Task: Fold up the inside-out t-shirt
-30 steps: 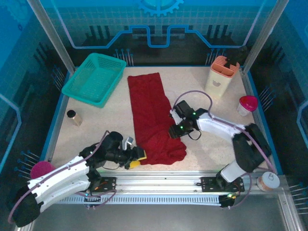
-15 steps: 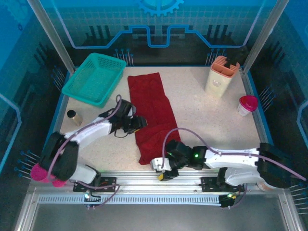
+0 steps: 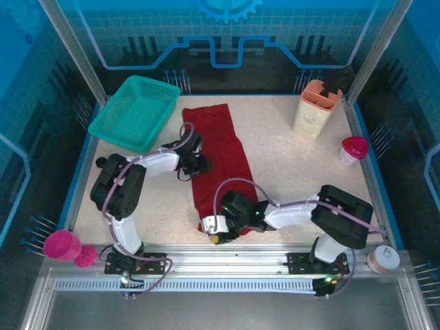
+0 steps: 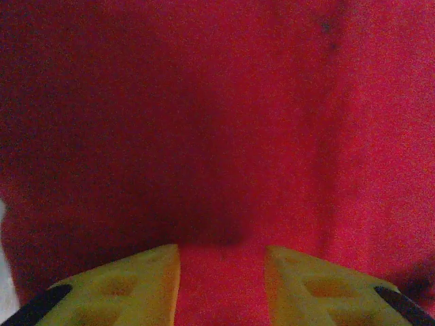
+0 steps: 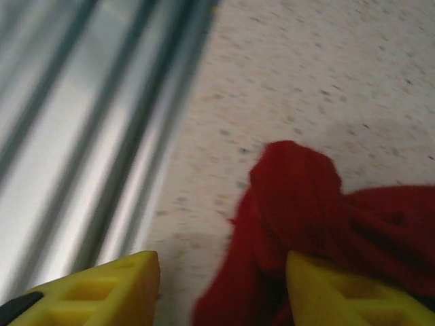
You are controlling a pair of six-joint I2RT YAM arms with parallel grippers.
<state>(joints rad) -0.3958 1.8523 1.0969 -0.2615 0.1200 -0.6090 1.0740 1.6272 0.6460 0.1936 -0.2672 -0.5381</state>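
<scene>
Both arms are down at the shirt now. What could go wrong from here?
1. The right fingers straddle a bunched corner of the shirt beside the metal rail. They may pinch only a small lump, or bump the rail.
2. The left fingers hang open over flat cloth at the shirt's left edge. Closing there may catch too little cloth, and the fold could come out skewed.

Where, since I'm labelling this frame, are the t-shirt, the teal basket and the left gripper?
t-shirt (image 3: pixel 223 144): top external view, flat middle of the cloth.
teal basket (image 3: pixel 117 137): top external view, its near rim.
left gripper (image 4: pixel 221 252): left wrist view, midway between its yellow fingertips.
</scene>
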